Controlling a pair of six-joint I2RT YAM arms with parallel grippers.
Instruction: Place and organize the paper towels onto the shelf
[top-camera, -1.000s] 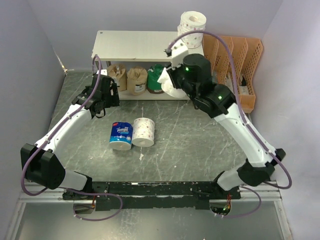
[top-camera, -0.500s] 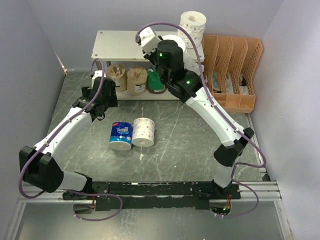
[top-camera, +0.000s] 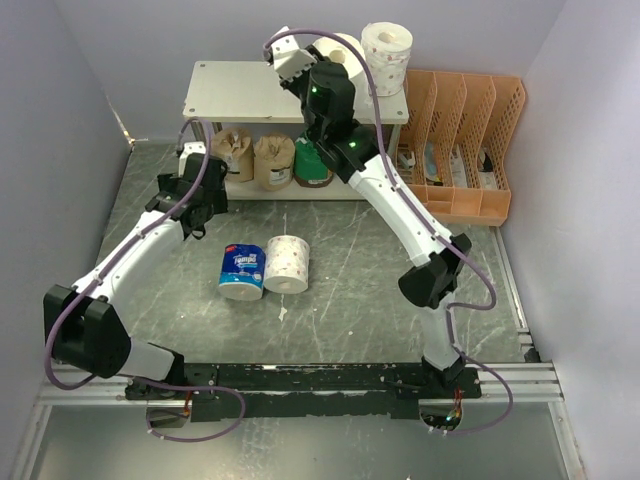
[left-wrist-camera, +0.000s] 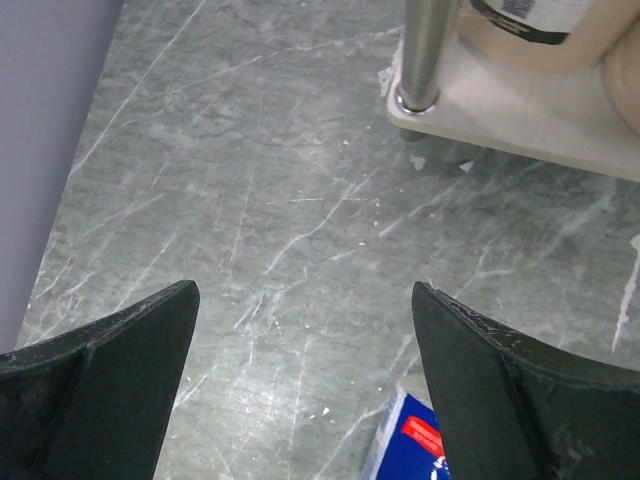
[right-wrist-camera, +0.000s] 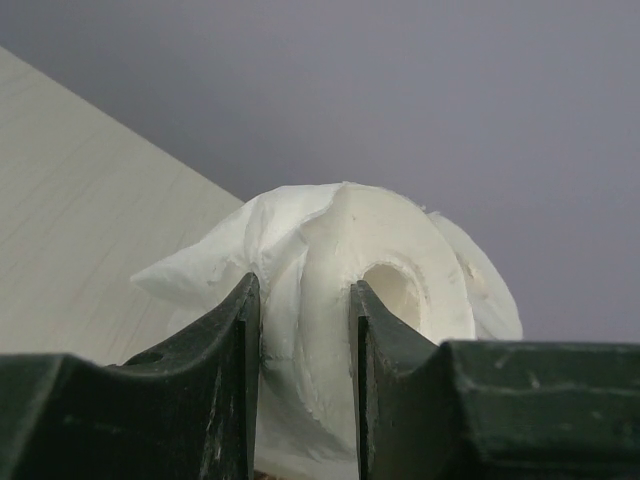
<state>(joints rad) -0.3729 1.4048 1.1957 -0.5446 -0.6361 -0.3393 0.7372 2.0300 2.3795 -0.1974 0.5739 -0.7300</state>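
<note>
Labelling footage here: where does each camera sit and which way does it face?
Top external: above, behind the bases, looking down on table, shelf and both arms.
Left wrist: faces down at the table past the open left gripper.
Right wrist: faces the back wall over the shelf top; right gripper pinches a white roll.
Shared: top external and left wrist both show the blue-wrapped roll.
</note>
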